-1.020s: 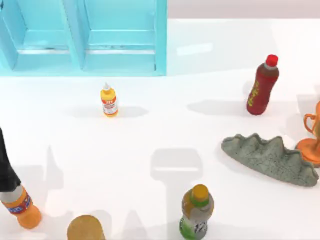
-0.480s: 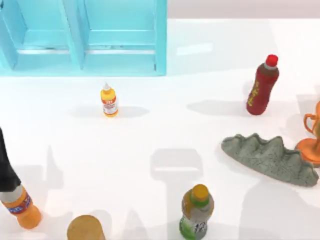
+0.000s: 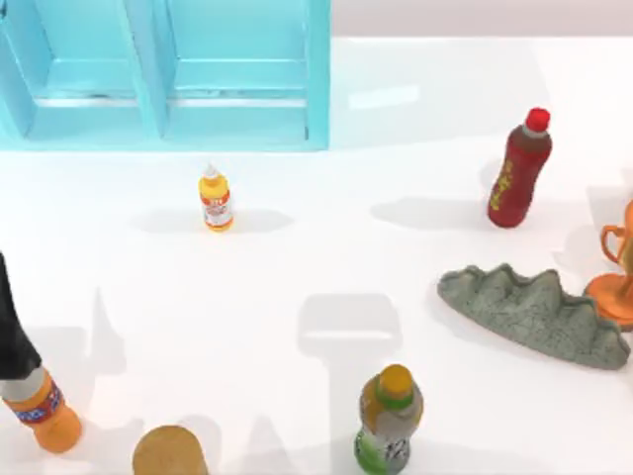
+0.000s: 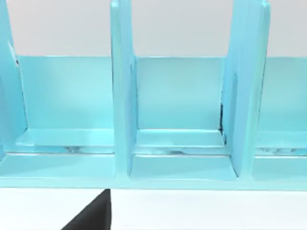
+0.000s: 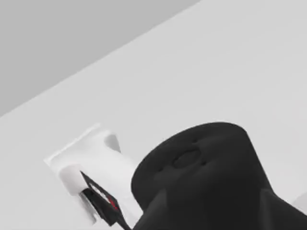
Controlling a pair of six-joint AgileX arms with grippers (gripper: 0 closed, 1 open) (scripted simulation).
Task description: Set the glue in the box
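Nothing's moved: small yellow-orange glue bottle (image 3: 216, 201) still stands just before the big turquoise compartment box (image 3: 316, 89); you can't tell either claw's state.

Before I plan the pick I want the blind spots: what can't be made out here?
- Box: far part cut by the top view's upper edge.
- Orange bottle and tan round object: cut by the left and lower edges.
- Orange cup: cut by the right edge.
- Glue: label text too small.

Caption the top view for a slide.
Glue stands upright on the white table, just outside the blue box.
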